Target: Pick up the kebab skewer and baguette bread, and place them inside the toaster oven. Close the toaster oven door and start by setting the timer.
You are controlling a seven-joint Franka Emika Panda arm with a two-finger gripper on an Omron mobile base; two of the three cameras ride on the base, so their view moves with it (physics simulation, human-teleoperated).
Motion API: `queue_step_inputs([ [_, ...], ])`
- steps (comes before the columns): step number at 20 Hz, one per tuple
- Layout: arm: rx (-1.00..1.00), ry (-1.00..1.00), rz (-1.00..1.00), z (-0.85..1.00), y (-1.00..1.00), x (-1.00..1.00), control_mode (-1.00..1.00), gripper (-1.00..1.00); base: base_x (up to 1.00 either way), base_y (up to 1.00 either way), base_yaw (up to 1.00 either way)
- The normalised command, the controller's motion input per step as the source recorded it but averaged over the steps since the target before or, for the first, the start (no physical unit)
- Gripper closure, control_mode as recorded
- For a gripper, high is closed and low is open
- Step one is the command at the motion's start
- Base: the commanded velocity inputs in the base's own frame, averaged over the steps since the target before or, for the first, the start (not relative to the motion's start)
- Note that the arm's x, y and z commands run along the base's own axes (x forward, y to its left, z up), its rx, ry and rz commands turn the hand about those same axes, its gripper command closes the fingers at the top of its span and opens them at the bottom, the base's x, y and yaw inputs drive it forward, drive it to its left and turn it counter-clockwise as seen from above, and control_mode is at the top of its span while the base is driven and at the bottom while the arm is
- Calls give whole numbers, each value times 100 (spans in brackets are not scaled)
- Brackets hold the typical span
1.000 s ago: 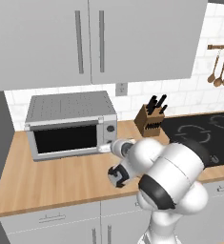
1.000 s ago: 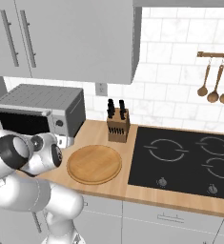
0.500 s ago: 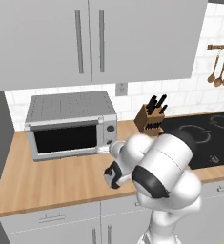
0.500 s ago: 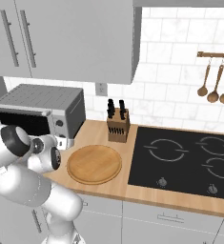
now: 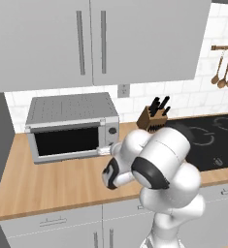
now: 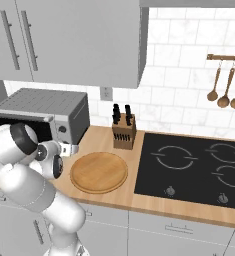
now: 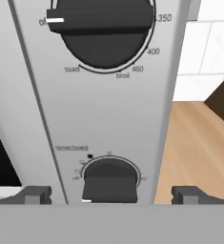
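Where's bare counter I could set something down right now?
Bare wood lies in front of the toaster oven, out to the counter edge. Right of it is crowded: gripper, wooden plate, knife block, then cooktop.

Wood worktop [image 5: 52, 186] runs along a white tiled wall [image 6: 179, 75]. Grey wall cabinets [image 5: 91, 41] hang above; grey base cabinets [image 5: 52, 227] sit below. A black hob [image 6: 194, 165] is set in the worktop. A wall socket [image 5: 123, 90] sits under the cabinets.
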Motion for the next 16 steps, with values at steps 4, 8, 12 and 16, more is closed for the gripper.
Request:
queue_step_inputs([
  [4, 0, 0, 0, 0, 0, 15, -100, -100, 0, 0, 0],
  [8, 0, 0, 0, -2, 0, 5, -100, -100, 0, 0, 0],
  [12, 0, 0, 0, -8, 0, 0, -100, -100, 0, 0, 0],
  [16, 0, 0, 0, 0, 0, 6, -100, -100, 0, 0, 0],
])
